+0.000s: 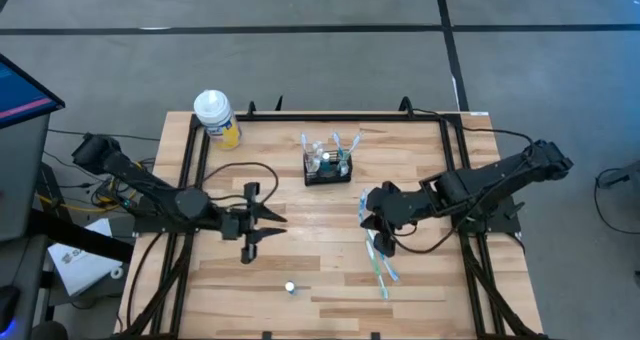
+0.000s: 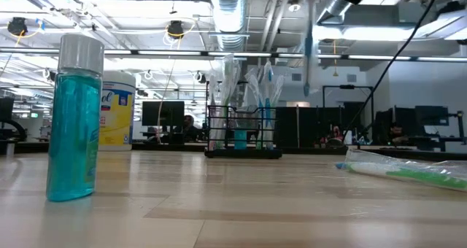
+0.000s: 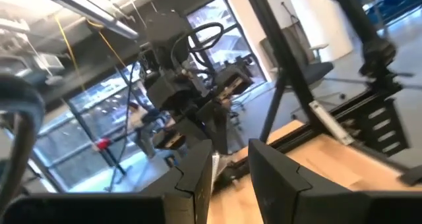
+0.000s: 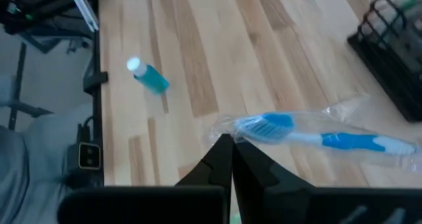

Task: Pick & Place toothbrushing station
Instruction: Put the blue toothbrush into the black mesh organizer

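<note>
From my remote seat, the left gripper (image 1: 268,227) hovers over the left half of the light wooden tabletop (image 1: 300,260), its fingers parted with nothing between them. The small black wire-mesh toothbrushing station (image 1: 328,167) stands mid-table toward the far edge (wrapped brushes upright inside). The right gripper (image 1: 384,246), fingers pressed together, holds the plastic wrapper of a blue toothbrush (image 4: 316,137).

On the surface (image 1: 300,260), the toothbrushing station (image 1: 328,168) stands at the far middle with toothbrushes upright in it, a bottle (image 1: 217,117) at the far left corner, a small bottle (image 1: 290,288) near the front, and wrapped toothbrushes (image 1: 380,265) lying right of that.
</note>
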